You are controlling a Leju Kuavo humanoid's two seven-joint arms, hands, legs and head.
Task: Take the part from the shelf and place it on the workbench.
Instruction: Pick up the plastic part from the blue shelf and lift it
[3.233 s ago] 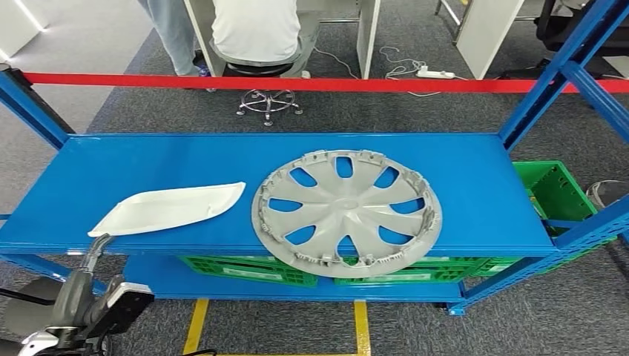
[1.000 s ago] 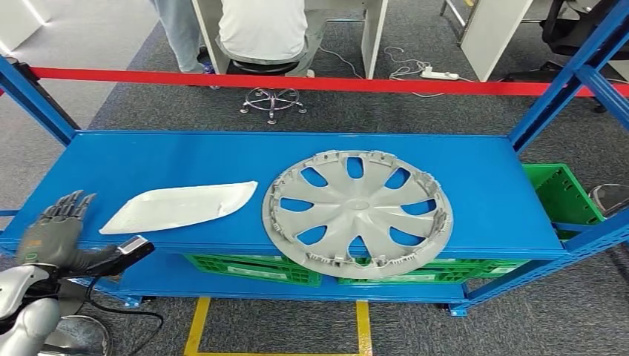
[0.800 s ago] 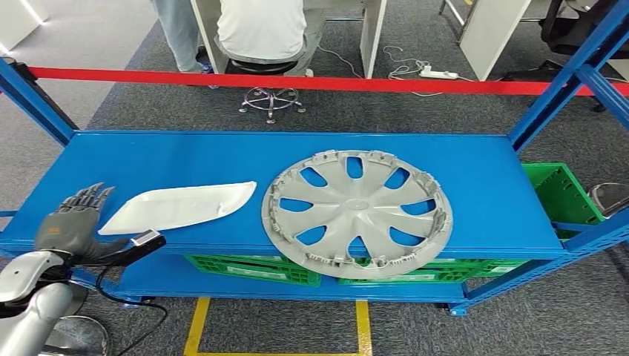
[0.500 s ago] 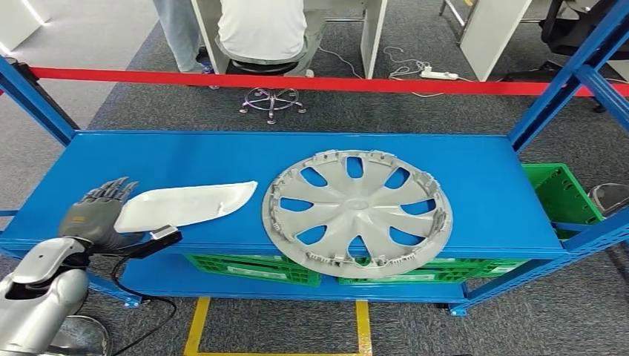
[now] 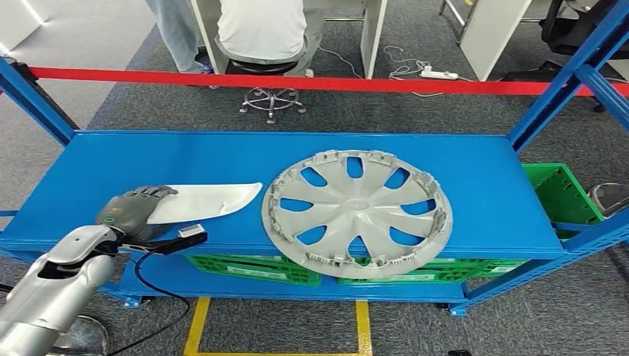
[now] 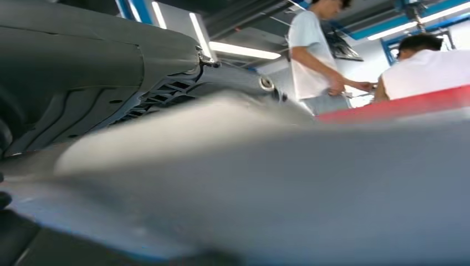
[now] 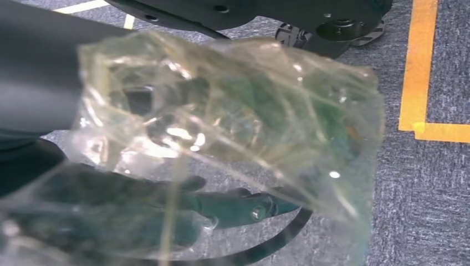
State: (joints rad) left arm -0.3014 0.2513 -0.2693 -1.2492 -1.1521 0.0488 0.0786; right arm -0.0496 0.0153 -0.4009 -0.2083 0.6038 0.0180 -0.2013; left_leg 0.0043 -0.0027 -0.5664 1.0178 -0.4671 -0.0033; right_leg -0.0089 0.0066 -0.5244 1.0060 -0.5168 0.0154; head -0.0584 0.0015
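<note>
A flat white plastic part lies on the blue shelf, left of a big grey wheel cover. My left hand is on the part's left end, fingers curled over its top. In the left wrist view the part is blurred and very close, running out between my dark hand above and dark fingers below. In the right wrist view my right hand hangs over the floor behind crumpled clear film, which blurs its dark fingers.
Green crates sit on the lower shelf and another stands at the right. Blue uprights frame both shelf ends. A red tape runs behind, with a seated person beyond it. Yellow lines mark the floor.
My left arm rose from below the shelf, reached right with fingers spread, and now the fingers have closed over the white part's left end. The part nudged slightly right.
</note>
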